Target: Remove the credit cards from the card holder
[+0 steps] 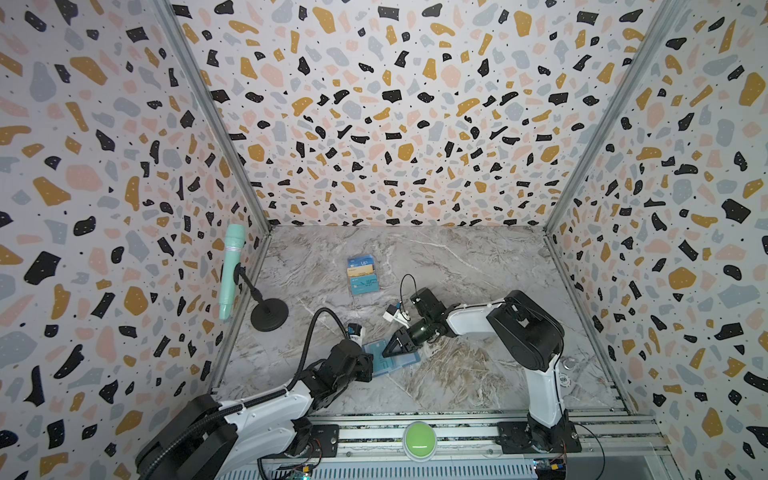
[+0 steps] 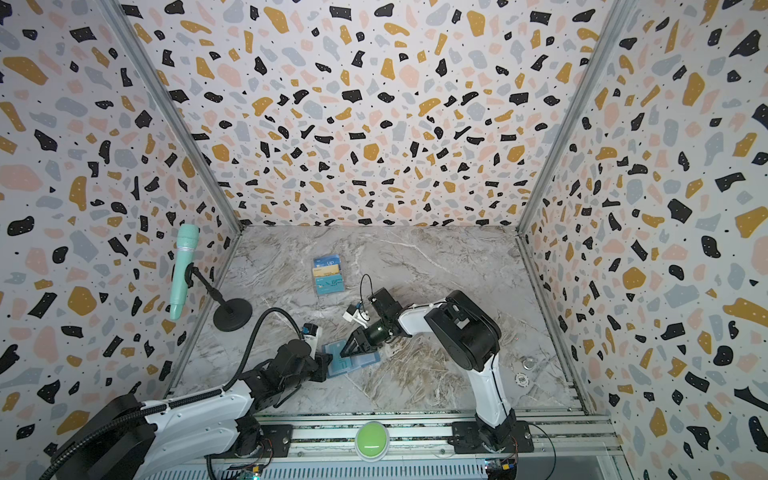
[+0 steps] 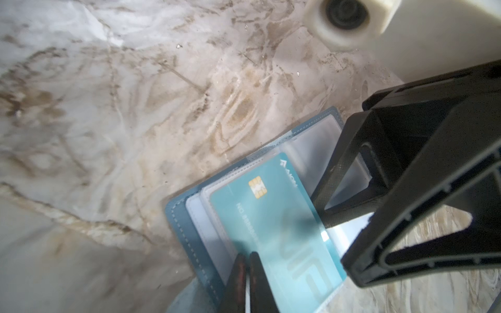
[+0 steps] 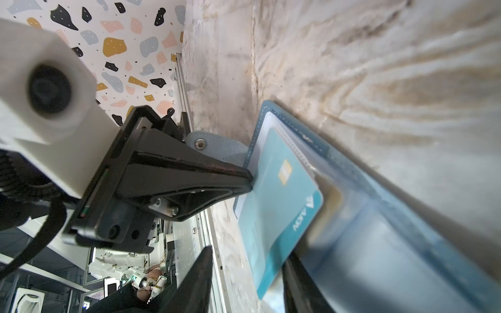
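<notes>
Card holder: the card holder (image 3: 179,216) lies open and flat on the desk (image 1: 457,266), its clear inner pockets facing up and its snap tab sticking out on the left arm's side.
Teal card: one of the credit cards, teal (image 3: 273,230) with a gold chip, lies on the holder's clear pockets. Its long axis runs along the holder's fold.
Left pincer: the left pincer (image 3: 247,260) is closed on the card's long edge, on the holder's tab side.
Right pincer: the right pincer (image 1: 387,351) stands with its jaws apart over the holder's other half, beside the card's far long edge. It seems to be pinning the pockets down, though contact is hard to confirm.
Sleeve: I cannot tell how much of the card is still tucked in its sleeve.
Key relation: the left arm is nearer and already has the card. The pull probably runs across the card's long axis, away from the fold and toward the tab.
Other cards: blue, gold and teal cards sit in a clear rack (image 1: 362,275), well apart from the holder.
</notes>
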You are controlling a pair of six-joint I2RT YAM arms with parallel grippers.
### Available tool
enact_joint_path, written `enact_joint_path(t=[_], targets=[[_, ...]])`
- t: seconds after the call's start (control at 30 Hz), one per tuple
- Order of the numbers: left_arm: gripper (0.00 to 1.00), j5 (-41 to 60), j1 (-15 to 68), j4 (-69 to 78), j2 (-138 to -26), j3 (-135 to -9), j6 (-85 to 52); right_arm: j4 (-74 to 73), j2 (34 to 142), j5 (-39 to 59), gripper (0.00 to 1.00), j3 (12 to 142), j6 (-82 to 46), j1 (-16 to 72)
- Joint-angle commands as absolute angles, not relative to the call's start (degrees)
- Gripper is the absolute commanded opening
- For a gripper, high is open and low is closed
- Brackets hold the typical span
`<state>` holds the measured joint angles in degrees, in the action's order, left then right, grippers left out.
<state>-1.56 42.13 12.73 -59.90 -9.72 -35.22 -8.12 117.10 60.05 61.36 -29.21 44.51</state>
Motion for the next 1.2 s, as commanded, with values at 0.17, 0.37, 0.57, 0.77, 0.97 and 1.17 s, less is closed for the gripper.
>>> enact_joint_path(t=[0.17,0.37,0.57,0.77,0.97,1.17], targets=[[0.09,-0.70,42.27,10.28,-60.29,-8.53,-34.20,-14.65,118.03,62.25,0.42,61.26,-35.53,45.48],[0.09,-0.62,42.28,10.28,-59.77,-8.35,-34.21,-15.25,119.04,60.46,0.42,61.27,-37.18,46.14],[0.09,-0.66,42.25,10.11,-59.27,-8.22,-34.21,-15.50,120.12,59.78,0.42,61.17,-38.09,46.21],[0.09,-0.97,42.26,9.92,-59.25,-8.18,-34.47,-20.07,119.51,63.21,0.42,60.40,-40.72,45.66],[0.09,-1.32,42.25,9.80,-59.76,-8.35,-34.56,-21.01,118.01,64.50,0.39,58.87,-40.96,43.91],[0.09,-1.58,42.27,9.76,-60.99,-8.79,-34.55,-21.57,116.57,65.45,0.37,57.21,-40.70,42.46]])
